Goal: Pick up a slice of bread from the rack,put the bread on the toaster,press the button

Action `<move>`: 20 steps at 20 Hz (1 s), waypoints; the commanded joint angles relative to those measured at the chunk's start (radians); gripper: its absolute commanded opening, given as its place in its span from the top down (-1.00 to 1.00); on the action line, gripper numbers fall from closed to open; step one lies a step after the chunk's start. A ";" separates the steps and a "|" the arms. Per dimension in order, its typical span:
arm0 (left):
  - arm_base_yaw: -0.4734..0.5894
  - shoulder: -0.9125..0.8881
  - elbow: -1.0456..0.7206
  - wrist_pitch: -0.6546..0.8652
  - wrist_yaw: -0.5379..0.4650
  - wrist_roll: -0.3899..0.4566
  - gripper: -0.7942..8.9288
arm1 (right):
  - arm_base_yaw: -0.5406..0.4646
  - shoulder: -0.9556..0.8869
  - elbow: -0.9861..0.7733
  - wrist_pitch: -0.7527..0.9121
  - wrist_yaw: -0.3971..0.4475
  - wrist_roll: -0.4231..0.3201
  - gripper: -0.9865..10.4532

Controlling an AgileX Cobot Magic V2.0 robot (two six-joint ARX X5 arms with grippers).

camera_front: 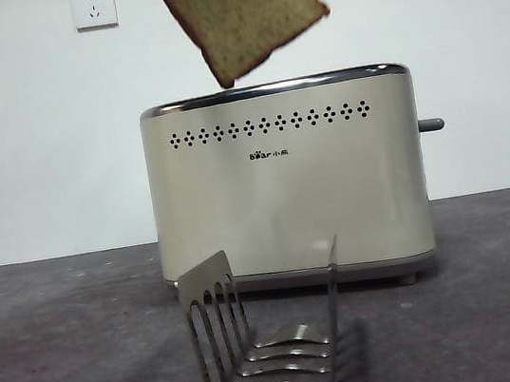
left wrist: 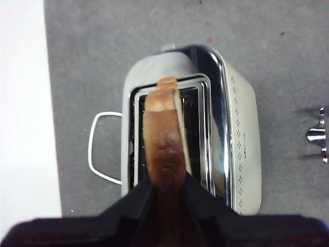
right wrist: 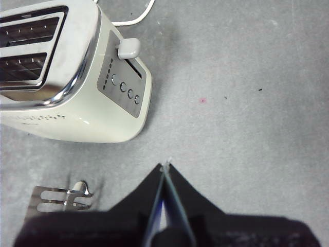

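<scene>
Left gripper (left wrist: 165,193) pinches the slice of bread (camera_front: 243,17) by its crust, tilted, clear above the toaster (camera_front: 287,181) and in line with one open slot. Both slots and the rack (camera_front: 263,343) hold nothing. Right gripper (right wrist: 165,172), jaws pressed together, hangs over bare table (right wrist: 247,103) beside the button (right wrist: 128,48).

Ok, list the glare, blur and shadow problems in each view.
Front view: evenly lit, sharp, soft shadow beneath the toaster. Left wrist view: strong glare on its chrome rim, the slice of bread blurred near the left gripper. Right wrist view: the right gripper dark, slightly soft.
</scene>
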 commanded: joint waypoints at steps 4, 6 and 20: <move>0.010 0.061 0.002 0.008 0.001 0.058 0.86 | 0.000 0.000 0.003 0.005 0.009 -0.023 0.83; 0.010 0.077 0.002 0.008 0.000 0.059 0.86 | 0.000 0.005 0.003 0.002 0.020 -0.023 0.83; 0.005 0.185 0.002 0.011 -0.061 0.088 0.86 | 0.000 0.039 0.003 -0.024 0.033 -0.049 0.83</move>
